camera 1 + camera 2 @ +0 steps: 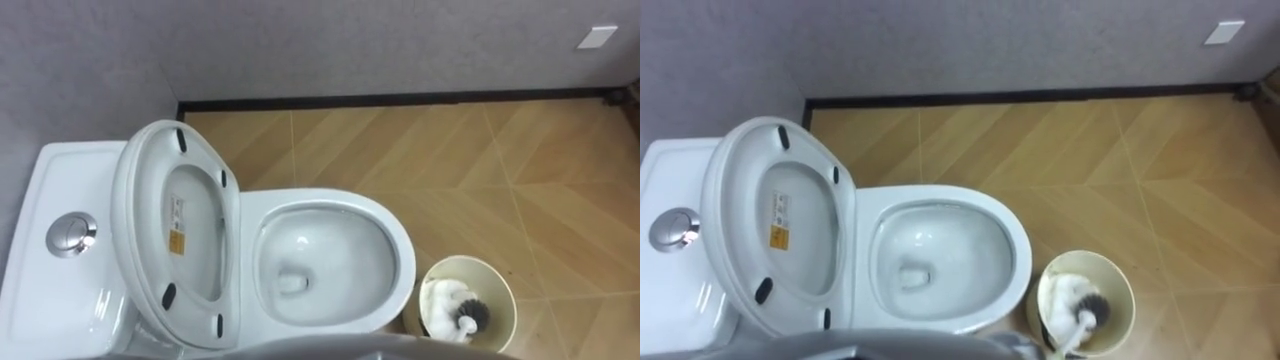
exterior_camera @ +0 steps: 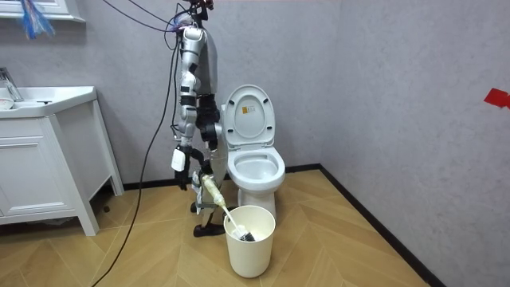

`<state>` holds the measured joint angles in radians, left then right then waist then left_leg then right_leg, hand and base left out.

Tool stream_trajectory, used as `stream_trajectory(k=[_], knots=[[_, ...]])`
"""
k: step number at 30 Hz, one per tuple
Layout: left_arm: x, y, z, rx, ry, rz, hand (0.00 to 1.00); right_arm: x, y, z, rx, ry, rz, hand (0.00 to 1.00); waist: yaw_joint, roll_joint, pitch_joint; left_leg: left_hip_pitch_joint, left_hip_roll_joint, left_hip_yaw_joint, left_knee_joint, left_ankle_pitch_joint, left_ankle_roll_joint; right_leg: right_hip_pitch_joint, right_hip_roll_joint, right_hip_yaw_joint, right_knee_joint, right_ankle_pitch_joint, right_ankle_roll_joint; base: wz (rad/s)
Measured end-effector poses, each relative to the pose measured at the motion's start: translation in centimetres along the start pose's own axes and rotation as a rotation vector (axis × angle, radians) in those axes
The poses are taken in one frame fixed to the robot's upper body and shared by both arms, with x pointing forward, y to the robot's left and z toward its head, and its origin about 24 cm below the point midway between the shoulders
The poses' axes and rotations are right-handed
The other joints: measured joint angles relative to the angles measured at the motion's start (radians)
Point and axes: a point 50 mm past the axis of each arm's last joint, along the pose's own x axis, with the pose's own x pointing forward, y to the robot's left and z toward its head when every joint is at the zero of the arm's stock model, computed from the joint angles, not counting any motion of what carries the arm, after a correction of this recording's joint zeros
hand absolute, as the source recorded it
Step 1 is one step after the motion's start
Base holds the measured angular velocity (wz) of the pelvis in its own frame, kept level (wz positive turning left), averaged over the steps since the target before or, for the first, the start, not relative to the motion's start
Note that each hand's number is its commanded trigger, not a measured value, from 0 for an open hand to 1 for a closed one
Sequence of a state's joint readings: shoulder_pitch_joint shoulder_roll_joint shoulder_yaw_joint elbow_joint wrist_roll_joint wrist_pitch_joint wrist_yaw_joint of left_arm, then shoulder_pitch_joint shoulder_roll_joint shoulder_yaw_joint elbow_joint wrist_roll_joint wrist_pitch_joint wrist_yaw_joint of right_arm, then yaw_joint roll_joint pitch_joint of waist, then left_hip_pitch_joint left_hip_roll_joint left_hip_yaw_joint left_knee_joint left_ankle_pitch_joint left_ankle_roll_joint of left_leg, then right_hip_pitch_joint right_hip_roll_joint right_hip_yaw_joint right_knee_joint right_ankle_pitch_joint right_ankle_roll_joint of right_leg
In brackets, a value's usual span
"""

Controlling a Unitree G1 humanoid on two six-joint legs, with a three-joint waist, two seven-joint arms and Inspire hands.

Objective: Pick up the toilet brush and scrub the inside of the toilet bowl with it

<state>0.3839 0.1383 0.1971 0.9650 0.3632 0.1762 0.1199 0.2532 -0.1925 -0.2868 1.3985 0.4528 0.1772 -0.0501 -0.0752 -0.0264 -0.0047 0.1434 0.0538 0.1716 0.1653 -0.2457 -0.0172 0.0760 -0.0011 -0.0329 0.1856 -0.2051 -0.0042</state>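
Right hand (image 2: 190,169) curled round the brush (image 2: 215,197) handle, head resting in the bucket (image 2: 251,253). A tilted lift could snag the rim and tip it.

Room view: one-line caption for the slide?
Robot stands beside the open toilet, right hand holding the brush with its head down in the bucket.

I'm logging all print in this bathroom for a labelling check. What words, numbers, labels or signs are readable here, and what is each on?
Sticker on the inside of the raised toilet lid: white with a yellow patch, print too small to read.
White plate on the wall: no text can be made out.
Red mark on the wall in the room view: no text can be made out.
Nothing can be quoted.
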Motion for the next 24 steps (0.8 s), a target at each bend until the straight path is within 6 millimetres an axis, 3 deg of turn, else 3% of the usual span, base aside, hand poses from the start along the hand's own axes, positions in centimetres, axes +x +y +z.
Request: stream_trajectory(k=[7, 11, 16, 24], knots=[[0.0, -0.4, 0.2, 0.001, -0.002, -0.009, 0.0, -0.2, 1.8, 1.7, -0.187, -0.038, 0.013, 0.0, 0.008, 0.003, 0.0006, 0.004, -0.008, -0.027, 0.002, 0.0, 0.0, 0.012, -0.01, -0.023, -0.001, -0.002, 0.003, 0.09], [0.1, -0.3, 1.0, -0.003, -0.017, -0.008, 0.0, -0.4, 2.7, 2.6, -0.341, -0.074, 0.01, 0.0, 0.032, 0.008, 0.0016, 0.004, -0.013, -0.043, 0.001, 0.0, 0.001, 0.016, -0.014, -0.029, -0.002, -0.003, 0.006, 0.07], [0.1, -0.5, 1.8, -0.007, -0.041, -0.012, 0.0, -0.6, 3.1, 3.5, -0.505, -0.124, -0.009, 0.0, 0.035, 0.021, 0.0048, 0.005, -0.014, -0.067, 0.002, 0.0, 0.001, 0.037, -0.014, -0.055, -0.016, -0.003, 0.006, 0.15], [-0.1, -1.5, 2.3, 0.016, -0.054, -0.038, 0.0, -1.0, 4.4, 5.1, -0.583, -0.209, -0.012, 0.0, 0.049, 0.026, 0.0085, 0.004, -0.016, -0.072, 0.002, 0.0, 0.001, 0.044, -0.015, -0.062, -0.019, -0.007, 0.006, 0.03]])
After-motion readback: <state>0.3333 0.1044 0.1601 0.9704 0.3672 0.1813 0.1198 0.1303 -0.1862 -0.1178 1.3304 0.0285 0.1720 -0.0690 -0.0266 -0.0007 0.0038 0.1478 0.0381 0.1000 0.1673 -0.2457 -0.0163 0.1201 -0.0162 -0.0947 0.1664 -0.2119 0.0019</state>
